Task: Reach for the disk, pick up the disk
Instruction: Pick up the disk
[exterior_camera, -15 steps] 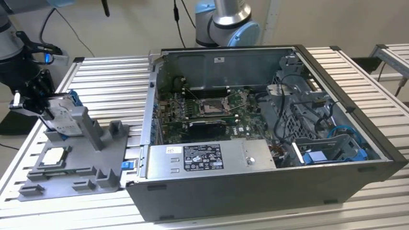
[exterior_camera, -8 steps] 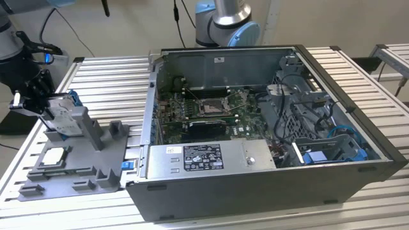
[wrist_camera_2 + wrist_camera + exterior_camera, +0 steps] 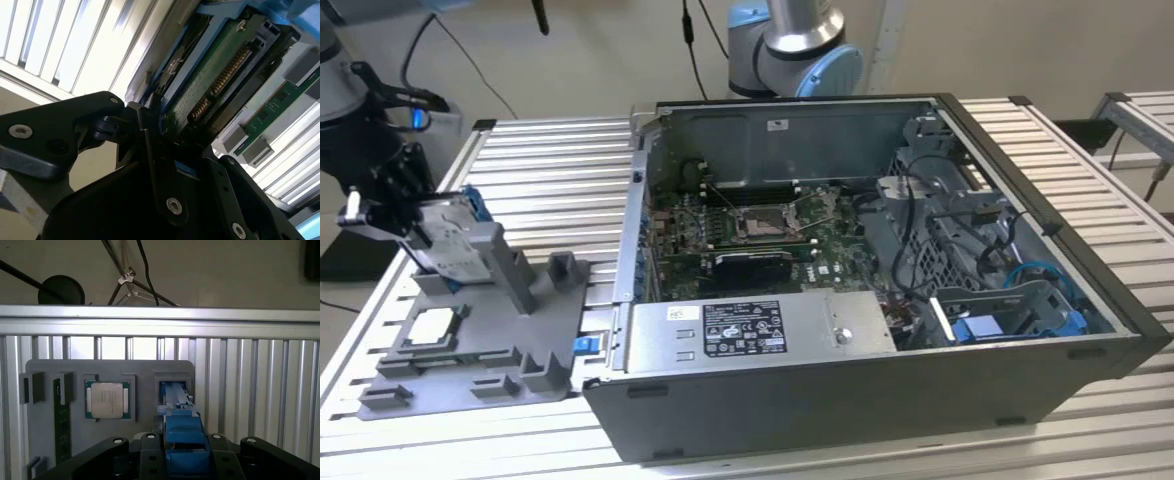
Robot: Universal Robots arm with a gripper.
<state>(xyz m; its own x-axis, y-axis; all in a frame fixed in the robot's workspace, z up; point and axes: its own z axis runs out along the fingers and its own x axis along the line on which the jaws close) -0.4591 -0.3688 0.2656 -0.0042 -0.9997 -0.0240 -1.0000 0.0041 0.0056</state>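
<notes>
Exterior view: high, looking down over my table (image 3: 547,160). Both wrist views sit close, all sharing the disk (image 3: 182,435).

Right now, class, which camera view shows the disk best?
The second wrist view: the disk is close, showing its green underside and connector. The exterior view shows it small, standing in the grey holder; the first wrist view, its blue bracket edge-on.

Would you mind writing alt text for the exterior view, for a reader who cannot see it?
The gripper is at the disk, which stands in a slot of a grey holder on the exterior view's left. An open computer case lies beside it on a slatted metal table.
</notes>
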